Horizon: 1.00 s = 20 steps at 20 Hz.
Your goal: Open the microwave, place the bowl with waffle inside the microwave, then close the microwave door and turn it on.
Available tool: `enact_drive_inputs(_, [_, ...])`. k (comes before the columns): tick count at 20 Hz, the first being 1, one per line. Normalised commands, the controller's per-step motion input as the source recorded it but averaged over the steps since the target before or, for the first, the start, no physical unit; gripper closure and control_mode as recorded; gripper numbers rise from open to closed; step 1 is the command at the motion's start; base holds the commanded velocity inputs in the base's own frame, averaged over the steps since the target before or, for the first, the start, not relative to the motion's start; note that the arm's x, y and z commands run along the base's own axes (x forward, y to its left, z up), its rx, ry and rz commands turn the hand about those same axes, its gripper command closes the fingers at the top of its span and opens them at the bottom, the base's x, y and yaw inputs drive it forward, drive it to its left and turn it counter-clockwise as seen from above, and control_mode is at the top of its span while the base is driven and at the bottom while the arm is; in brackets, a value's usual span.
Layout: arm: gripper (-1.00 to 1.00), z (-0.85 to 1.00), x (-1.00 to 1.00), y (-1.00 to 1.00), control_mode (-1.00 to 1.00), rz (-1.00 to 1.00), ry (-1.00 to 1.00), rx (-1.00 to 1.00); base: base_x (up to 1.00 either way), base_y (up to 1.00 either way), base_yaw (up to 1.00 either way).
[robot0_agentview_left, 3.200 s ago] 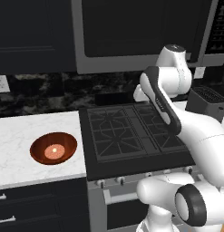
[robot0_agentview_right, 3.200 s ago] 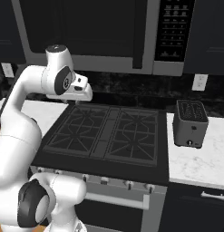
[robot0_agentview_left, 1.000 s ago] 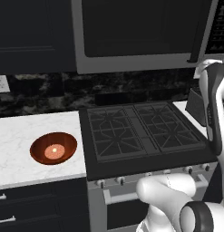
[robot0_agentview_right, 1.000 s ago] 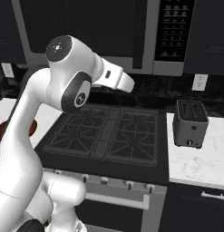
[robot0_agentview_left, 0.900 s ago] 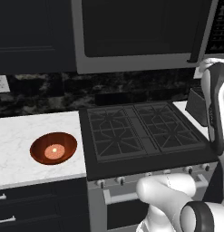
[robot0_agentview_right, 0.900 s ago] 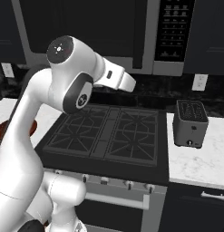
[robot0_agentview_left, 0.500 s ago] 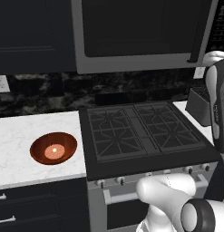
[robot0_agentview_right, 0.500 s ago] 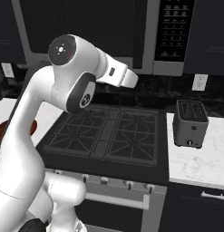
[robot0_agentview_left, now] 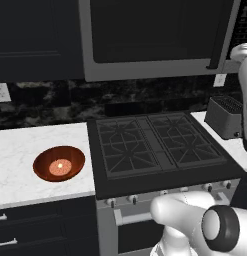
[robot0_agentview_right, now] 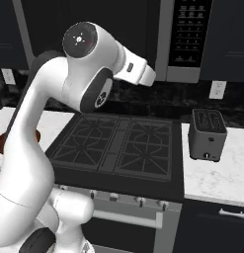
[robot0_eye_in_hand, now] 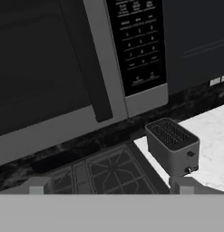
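The microwave hangs above the stove with the microwave door shut. Its long black handle bar runs beside the black button panel. On the white counter left of the stove sits the reddish-brown bowl, holding the waffle. My gripper is open and empty, its fingertips far apart. It is held up over the stove, facing the door's handle side from a short way off. My arm reaches up to the right, well away from the bowl.
A black gas stove lies under the microwave. A small grey slotted toaster stands on the right-hand counter. Dark cabinets flank the microwave, and outlets sit on the dark backsplash.
The arm has swung from over the stove up and rightward toward the microwave's handle side, the hand rising a little in the last second. The gripper stayed open; the bowl has not moved.
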Motion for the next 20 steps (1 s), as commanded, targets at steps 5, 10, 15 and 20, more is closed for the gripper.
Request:
enact_drive_inputs(5, [-1.00, 0.00, 0.15, -0.03, -1.00, 0.22, -0.16, 0.06, 0.00, 0.00, 0.00])
enact_drive_inputs(10, [-1.00, -0.02, 0.33, -0.05, -1.00, 0.27, -0.27, 0.06, 0.00, 0.00, 0.00])
enact_drive_inputs(15, [-1.00, -0.10, 0.51, -0.15, -1.00, 0.16, -0.10, 0.06, 0.00, 0.00, 0.00])
enact_drive_inputs(20, [-1.00, -0.03, 0.60, -0.20, -1.00, 0.09, 0.01, 0.09, 0.00, 0.00, 0.00])
